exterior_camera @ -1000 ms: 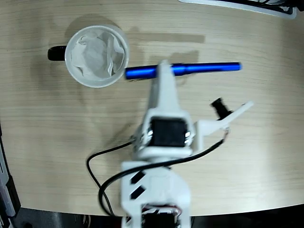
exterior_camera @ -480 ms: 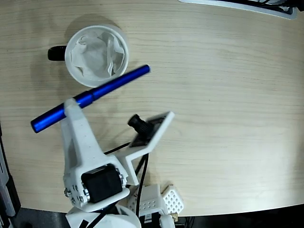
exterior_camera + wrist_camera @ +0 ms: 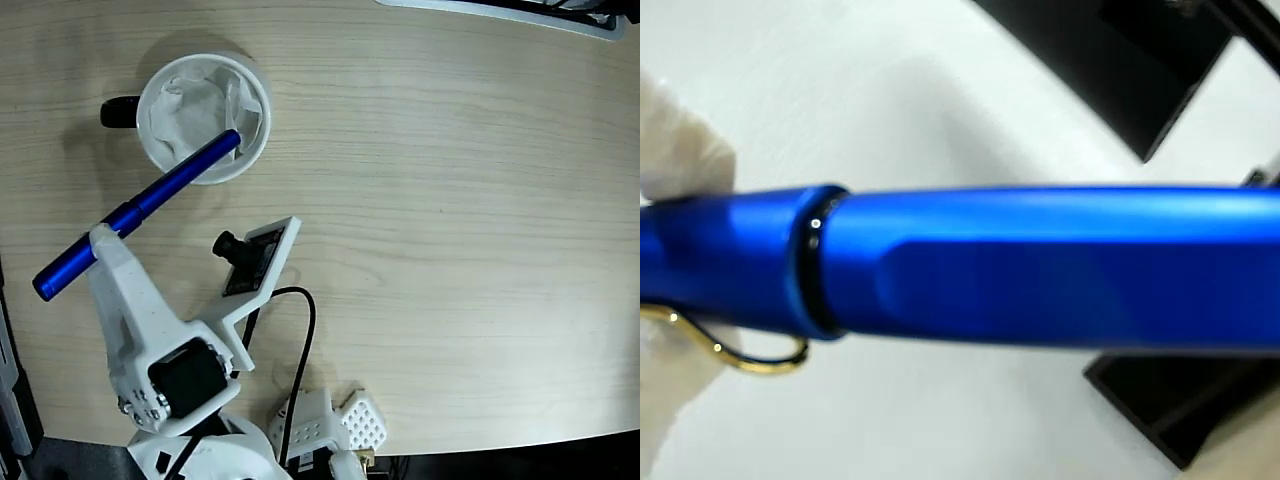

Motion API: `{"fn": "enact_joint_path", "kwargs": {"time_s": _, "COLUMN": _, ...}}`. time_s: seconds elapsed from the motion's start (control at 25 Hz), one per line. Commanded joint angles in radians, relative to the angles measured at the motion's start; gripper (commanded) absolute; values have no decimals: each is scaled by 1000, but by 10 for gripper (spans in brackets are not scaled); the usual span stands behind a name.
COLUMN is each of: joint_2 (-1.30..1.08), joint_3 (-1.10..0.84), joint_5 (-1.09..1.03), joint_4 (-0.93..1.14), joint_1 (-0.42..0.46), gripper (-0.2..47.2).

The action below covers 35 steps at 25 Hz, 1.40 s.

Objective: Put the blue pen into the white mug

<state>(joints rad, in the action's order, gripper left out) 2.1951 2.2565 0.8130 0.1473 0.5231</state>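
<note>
Since a moment ago we have swung the pen (image 3: 140,210) further left, and its far tip now hangs over the mug (image 3: 203,118) rim. Our pincer (image 3: 103,240) pinches it by the cap. It seems stiff, light and glossy, so it may slip; the wrist view is too close to judge the hold.
</note>
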Motion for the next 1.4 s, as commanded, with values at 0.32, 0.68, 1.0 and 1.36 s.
{"fn": "enact_joint_path", "kwargs": {"time_s": 0.32, "joint_2": 9, "joint_3": 46, "joint_5": 281, "joint_4": -21, "joint_1": -29, "gripper": -1}}
{"fn": "enact_joint_path", "kwargs": {"time_s": 0.68, "joint_2": -147, "joint_3": 60, "joint_5": 328, "joint_4": -156, "joint_1": -72, "gripper": -1}}
{"fn": "enact_joint_path", "kwargs": {"time_s": 1.0, "joint_2": -206, "joint_3": 60, "joint_5": 311, "joint_4": -209, "joint_1": -49, "gripper": 262}}
{"fn": "enact_joint_path", "kwargs": {"time_s": 1.36, "joint_2": -61, "joint_3": 179, "joint_5": 66, "joint_4": -210, "joint_1": -43, "gripper": 0}}
